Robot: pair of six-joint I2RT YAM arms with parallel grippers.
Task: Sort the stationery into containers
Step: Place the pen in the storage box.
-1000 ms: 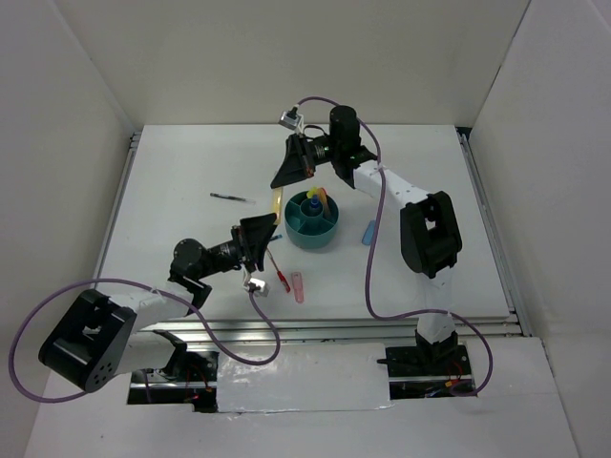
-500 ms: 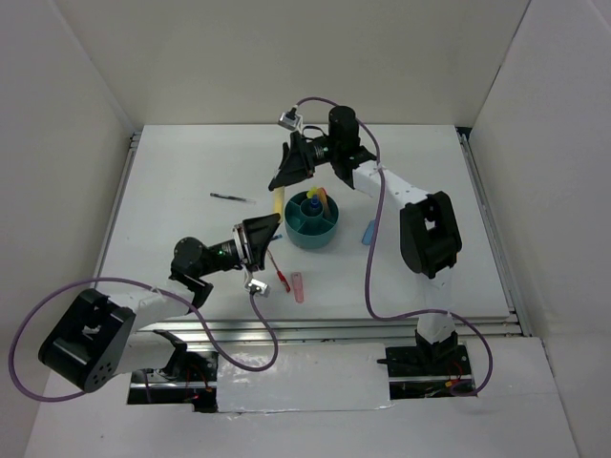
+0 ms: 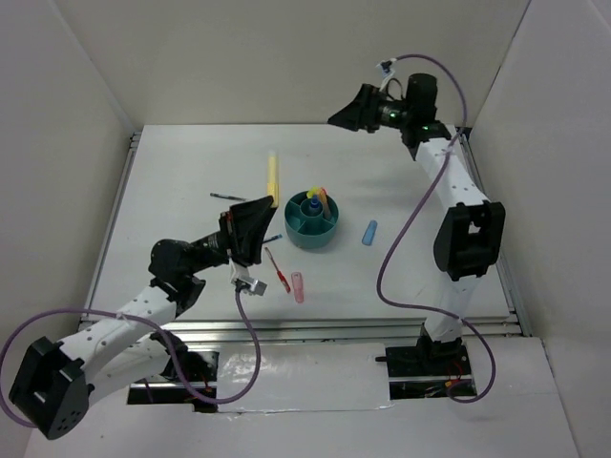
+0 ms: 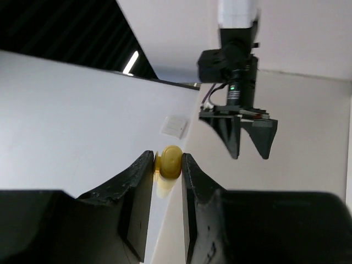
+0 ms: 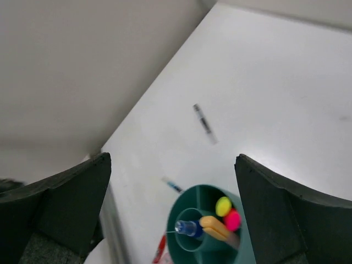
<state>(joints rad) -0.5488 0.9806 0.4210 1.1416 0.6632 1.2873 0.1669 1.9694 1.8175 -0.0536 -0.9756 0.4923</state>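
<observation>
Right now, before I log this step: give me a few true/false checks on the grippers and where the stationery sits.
1. The left gripper is shut on a yellow marker. True.
2. The right gripper holds the light-blue marker. False: it is open and empty, up off the table; that marker lies on the table, to the right of the teal organiser.
3. The teal organiser is empty. False: an orange marker and a blue-capped bottle, among other items, stand in it.
4. A pink marker lies on the table outside the teal organiser. True.
</observation>
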